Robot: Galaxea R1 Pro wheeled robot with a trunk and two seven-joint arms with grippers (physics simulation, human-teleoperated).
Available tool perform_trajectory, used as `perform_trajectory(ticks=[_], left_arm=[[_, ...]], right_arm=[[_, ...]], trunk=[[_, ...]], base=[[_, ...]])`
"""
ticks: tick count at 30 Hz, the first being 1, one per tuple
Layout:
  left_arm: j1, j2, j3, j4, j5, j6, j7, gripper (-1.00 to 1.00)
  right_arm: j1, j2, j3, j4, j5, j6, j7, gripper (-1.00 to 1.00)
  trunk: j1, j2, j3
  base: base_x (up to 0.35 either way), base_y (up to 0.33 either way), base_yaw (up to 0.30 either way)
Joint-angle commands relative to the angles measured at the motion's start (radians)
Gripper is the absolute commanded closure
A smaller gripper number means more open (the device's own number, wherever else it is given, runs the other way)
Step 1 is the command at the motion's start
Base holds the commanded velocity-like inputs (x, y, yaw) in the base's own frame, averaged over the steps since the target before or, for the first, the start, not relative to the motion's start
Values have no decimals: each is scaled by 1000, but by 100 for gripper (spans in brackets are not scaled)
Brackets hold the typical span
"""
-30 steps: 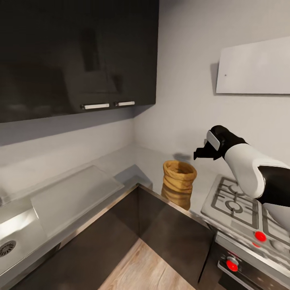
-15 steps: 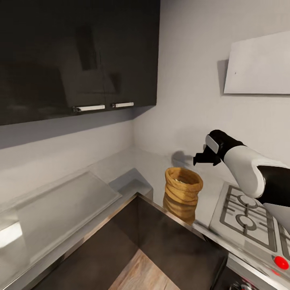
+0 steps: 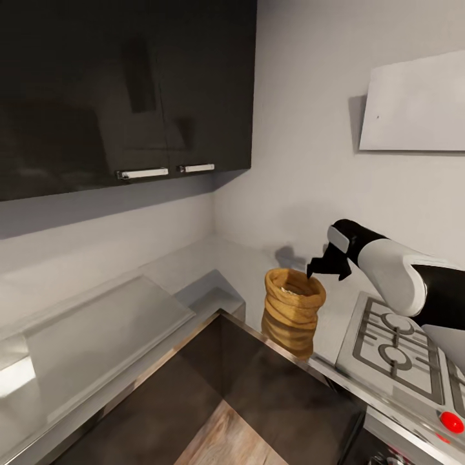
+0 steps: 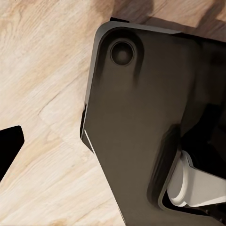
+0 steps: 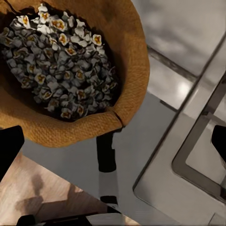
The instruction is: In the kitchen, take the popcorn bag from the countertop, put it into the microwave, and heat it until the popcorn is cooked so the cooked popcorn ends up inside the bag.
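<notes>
The tan popcorn bag (image 3: 290,318) stands upright on the grey countertop (image 3: 236,261) near the inner corner. Its mouth is open, with popcorn (image 5: 61,61) heaped inside the bag (image 5: 134,52). My right gripper (image 3: 321,268) hovers just above the bag's right rim, apart from it. The right wrist view has that gripper (image 5: 114,146) open, its dark fingertips (image 5: 8,150) at the picture's two sides. My left gripper (image 4: 113,150) hangs over the wood floor beside my dark base, one fingertip (image 4: 9,146) at the picture's edge. The microwave is out of view.
A gas hob (image 3: 394,342) with red knobs lies right of the bag, under a flat white hood (image 3: 413,106). Dark wall cabinets (image 3: 116,84) hang over the left counter run. Dark base cabinets (image 3: 278,394) meet in the corner below.
The view moved forward over the first half second. Since then my right gripper has dipped and come closer to the bag's rim. The bag has not moved.
</notes>
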Motion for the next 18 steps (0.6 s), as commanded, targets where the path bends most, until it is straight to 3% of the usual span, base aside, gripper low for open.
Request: perform_trajectory(ticks=[1, 18], left_arm=[[0, 0, 4, 0, 1, 0, 0, -100], [0, -1, 4, 0, 1, -1, 0, -100]], right_arm=[[-1, 0, -10, 4, 2, 0, -8, -100], [-1, -7, -12, 21, 1, -1, -8, -100]], trunk=[[0, -1, -1], [0, -1, -1]], base=[[0, 0, 0], [28, 0, 0]])
